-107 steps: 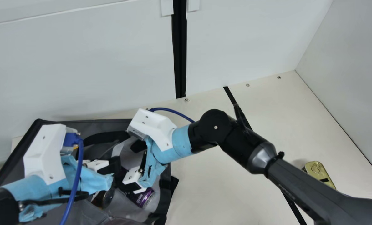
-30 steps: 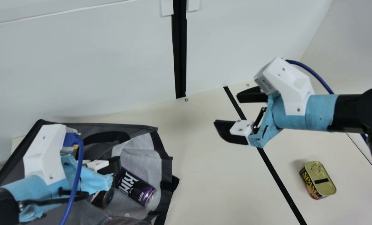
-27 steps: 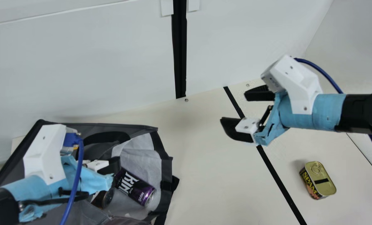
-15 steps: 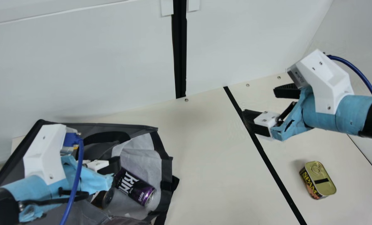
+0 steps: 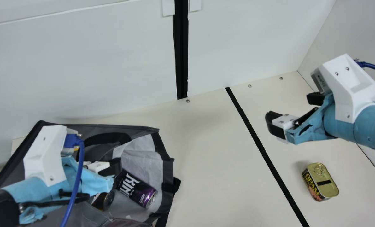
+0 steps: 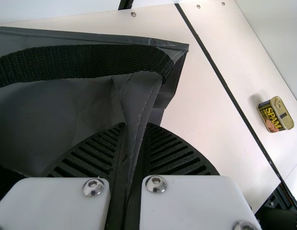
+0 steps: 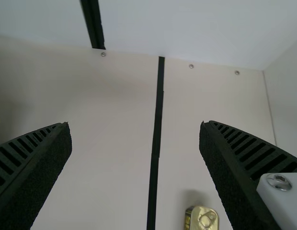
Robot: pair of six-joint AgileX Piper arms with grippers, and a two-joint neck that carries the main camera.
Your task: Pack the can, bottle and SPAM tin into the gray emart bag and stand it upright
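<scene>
- Main view: spread wide at the right gripper (image 5: 287,107), apart from the tin (image 5: 326,183), set on the table (image 5: 225,176) near those jaws.
- Pressed together at the left gripper (image 5: 115,167), pinching a fold of the bag (image 6: 138,98).
- Just beside the left jaws, inside the bag: can (image 5: 137,191).
- Since earlier, moved right jaws out of the bag, toward the tin's side.

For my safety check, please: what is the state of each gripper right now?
Left gripper: closed, holding the gray bag.
Right gripper: open, holding nothing.
</scene>
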